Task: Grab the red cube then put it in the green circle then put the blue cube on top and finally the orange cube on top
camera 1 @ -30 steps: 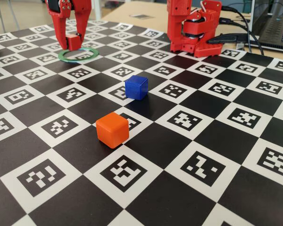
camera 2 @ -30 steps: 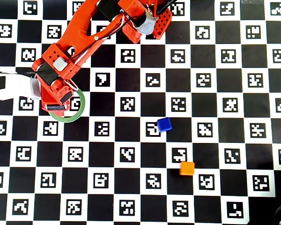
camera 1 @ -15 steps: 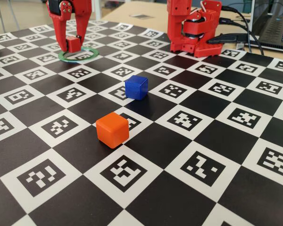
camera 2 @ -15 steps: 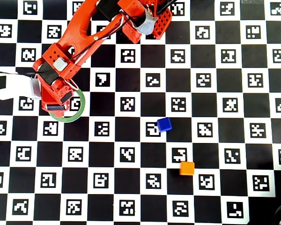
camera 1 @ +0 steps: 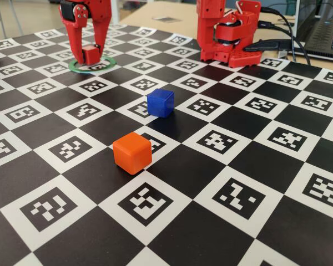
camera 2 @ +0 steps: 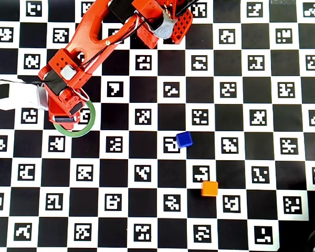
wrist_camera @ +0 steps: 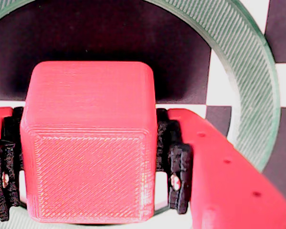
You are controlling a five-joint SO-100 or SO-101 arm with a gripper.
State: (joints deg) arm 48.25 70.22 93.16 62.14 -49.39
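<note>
While the red printed jaws [camera 1: 90, 56] clasp the small matte red plastic cube [wrist_camera: 88, 143], it sits inside the thin flat green ring [camera 1: 72, 67]. Well apart on the checkered bench [camera 1: 211, 183] stand the glossy blue cube [camera 1: 160, 102] and bright orange cube [camera 1: 132, 152].

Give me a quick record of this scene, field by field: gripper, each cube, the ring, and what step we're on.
gripper: shut on the red cube
red cube: between the fingers, over the green circle
green circle: flat on the board, far left in the fixed view
blue cube: loose, mid-board
orange cube: loose, nearer the fixed camera than blue
step: red cube not released; nothing stacked
</note>
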